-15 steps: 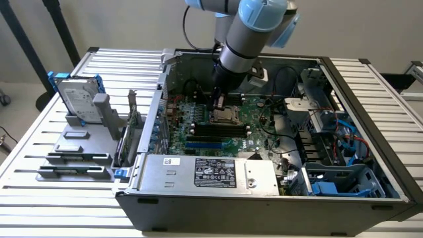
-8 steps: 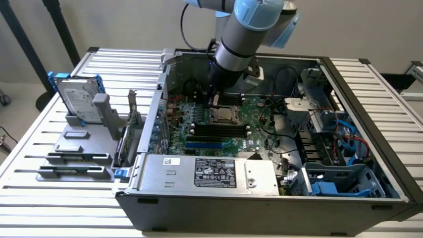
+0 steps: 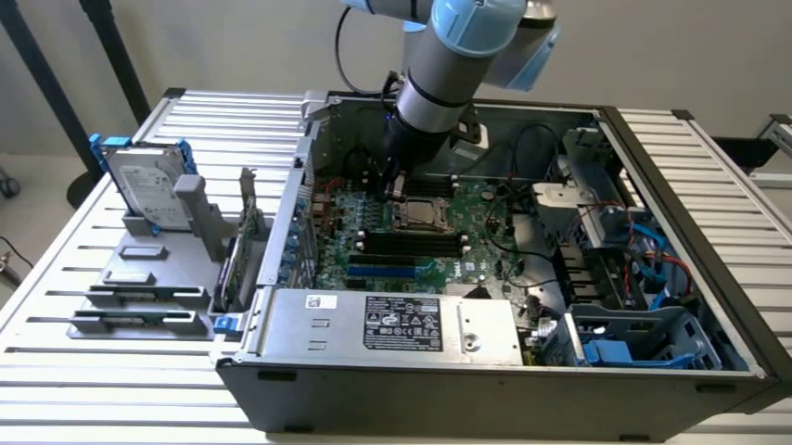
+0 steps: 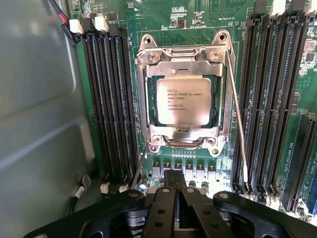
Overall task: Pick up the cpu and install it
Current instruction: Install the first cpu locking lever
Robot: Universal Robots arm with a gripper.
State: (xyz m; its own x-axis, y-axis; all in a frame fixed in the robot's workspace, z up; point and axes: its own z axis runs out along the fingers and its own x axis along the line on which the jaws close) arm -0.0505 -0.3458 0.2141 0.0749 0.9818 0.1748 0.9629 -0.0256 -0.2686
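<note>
**CPU in socket, hand shut and empty**

The cpu [image 4: 183, 101] lay flat within the socket frame [image 4: 144, 99] on the motherboard [image 4: 198, 20]. Its lid print read "Intel Xeon E5"; the rest was too small to read. The hand [image 4: 174, 191] was closed, holding nothing, just beside the socket and clear of the cpu. The open PC case [image 3: 495, 385] sat mid-surface [image 3: 74, 371] on white slats, with a pale wall [image 3: 248, 46] behind.

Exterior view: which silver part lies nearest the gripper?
The cpu, small square chip on the motherboard beside the gripper; hard drive and power supply sit farther off.
</note>
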